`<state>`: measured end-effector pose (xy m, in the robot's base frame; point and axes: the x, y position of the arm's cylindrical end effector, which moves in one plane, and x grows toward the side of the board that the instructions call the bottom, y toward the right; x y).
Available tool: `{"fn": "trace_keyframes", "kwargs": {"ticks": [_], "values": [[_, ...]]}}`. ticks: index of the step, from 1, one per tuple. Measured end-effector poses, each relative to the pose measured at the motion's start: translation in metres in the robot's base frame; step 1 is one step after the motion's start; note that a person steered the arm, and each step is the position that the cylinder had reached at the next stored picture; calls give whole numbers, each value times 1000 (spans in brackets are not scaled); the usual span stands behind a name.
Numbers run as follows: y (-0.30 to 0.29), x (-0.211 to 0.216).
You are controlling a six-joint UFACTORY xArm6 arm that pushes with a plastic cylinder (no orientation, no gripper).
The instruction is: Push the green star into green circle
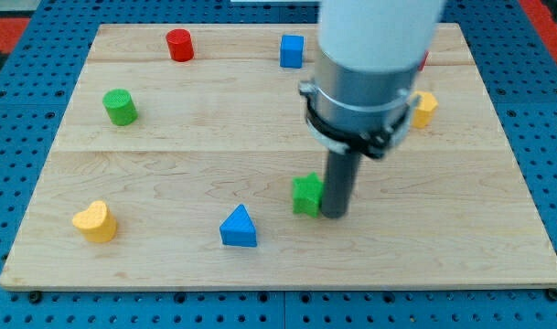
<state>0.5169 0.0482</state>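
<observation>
The green star (306,194) lies on the wooden board a little right of its middle, toward the view's bottom. My tip (335,215) stands right against the star's right side, touching or nearly touching it. The green circle (120,107), a short cylinder, stands far off at the view's upper left. The arm's white and grey body (369,64) hangs over the board's upper right and hides what lies behind it.
A blue triangle (239,227) lies just left and below the star. A yellow heart (95,221) is at the lower left. A red cylinder (179,45) and a blue cube (292,50) stand near the top edge. A yellow block (424,108) and a red sliver (424,62) peek out right of the arm.
</observation>
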Motion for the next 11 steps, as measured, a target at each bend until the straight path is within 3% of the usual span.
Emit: {"fn": "trace_keyframes", "kwargs": {"ticks": [1,2,3,4,6,8,10,11], "values": [[-31,-40],[-52,-42],[-20,-46],[-17,-22],[-98,-28],[-134,-53],[-145,-123],[-168,-123]]}}
